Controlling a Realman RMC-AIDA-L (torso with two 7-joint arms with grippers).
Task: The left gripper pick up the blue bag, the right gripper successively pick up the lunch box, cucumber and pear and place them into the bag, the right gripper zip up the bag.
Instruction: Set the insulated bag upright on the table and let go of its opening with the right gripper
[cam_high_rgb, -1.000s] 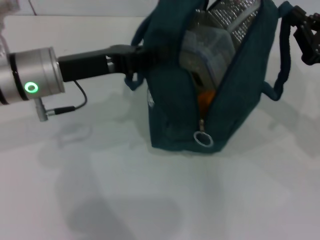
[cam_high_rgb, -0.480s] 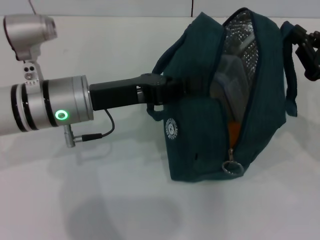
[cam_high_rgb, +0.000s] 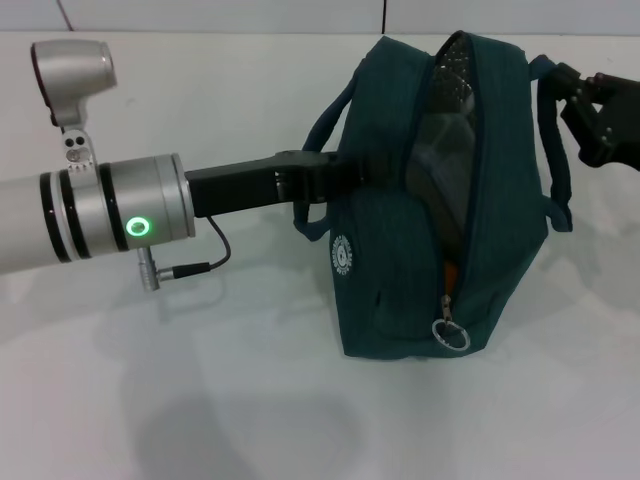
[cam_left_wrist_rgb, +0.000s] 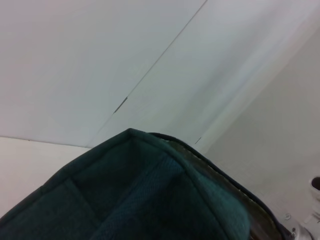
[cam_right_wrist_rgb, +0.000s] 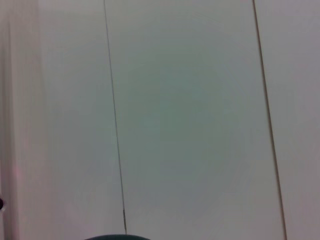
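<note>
On the white table (cam_high_rgb: 250, 400), left end effector (cam_high_rgb: 335, 180) clamps blue bag (cam_high_rgb: 400, 270)'s side panel; right end effector (cam_high_rgb: 590, 115) unclear.

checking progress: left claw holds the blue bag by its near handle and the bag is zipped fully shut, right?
Not quite. The left claw does hold the blue bag, but by its side panel, and the head view shows the zipper open, its ring pull low at the bag's near end.
</note>
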